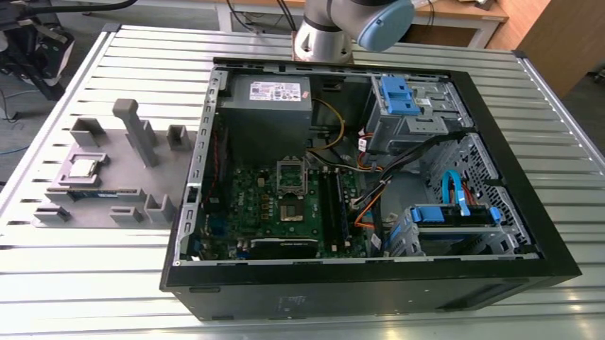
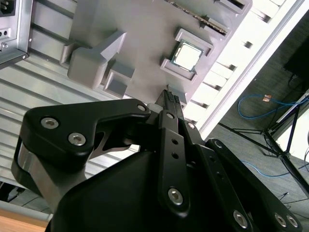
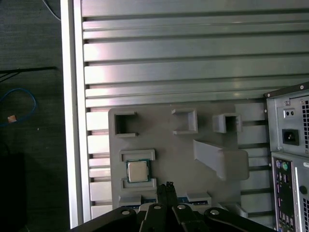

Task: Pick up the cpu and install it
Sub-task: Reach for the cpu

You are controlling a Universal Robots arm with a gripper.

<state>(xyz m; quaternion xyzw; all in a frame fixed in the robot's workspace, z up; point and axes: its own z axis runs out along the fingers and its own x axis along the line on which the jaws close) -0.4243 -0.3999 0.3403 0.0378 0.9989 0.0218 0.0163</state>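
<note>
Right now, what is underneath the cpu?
The cpu lies in a raised frame on the grey holder plate, which rests on the slatted metal table. The chip covers whatever is directly beneath it inside that frame.

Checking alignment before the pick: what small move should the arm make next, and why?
Probably shift the gripper sideways until centred over the small square silver-topped cpu: it lies in the grey plastic tray, and the shut jaws appear offset beside it.
</note>
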